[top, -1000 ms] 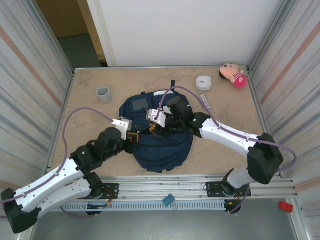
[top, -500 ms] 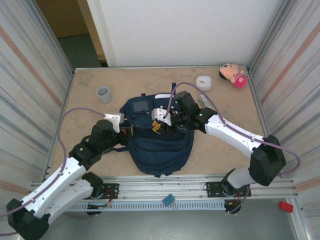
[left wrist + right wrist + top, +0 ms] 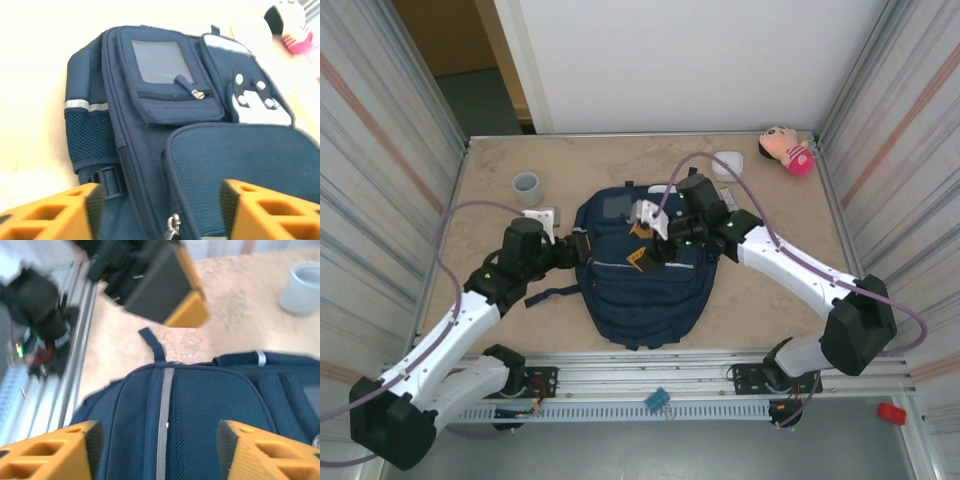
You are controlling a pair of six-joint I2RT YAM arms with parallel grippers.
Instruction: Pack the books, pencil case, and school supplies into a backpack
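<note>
Backpack: the navy backpack lies flat in the middle of the worktop, front side up, between the two arms and with its rounded lower end toward the near edge.
Left tool: the left tool sits at the backpack's left edge. In the left wrist view its orange fingers stand wide apart with nothing between them, and the blue fabric lies just beyond.
Right tool: the right tool hangs over the upper middle of the backpack. Its orange fingers are spread wide and hold nothing, with a pale zip line running between them on the cloth below.
Front pocket: a small pocket with a grey window and a closed zip sits on the bag's far left part, beside a white patch.
Side of bag: a mesh pocket lies under a pale reflective strip.
Grey cup: the grey cup stands upright on the far left of the worktop, apart from the bag.
Pink plush toy: the pink plush toy lies in the far right corner.
White box: the white box sits near the toy, partly behind the right arm's cable.
</note>
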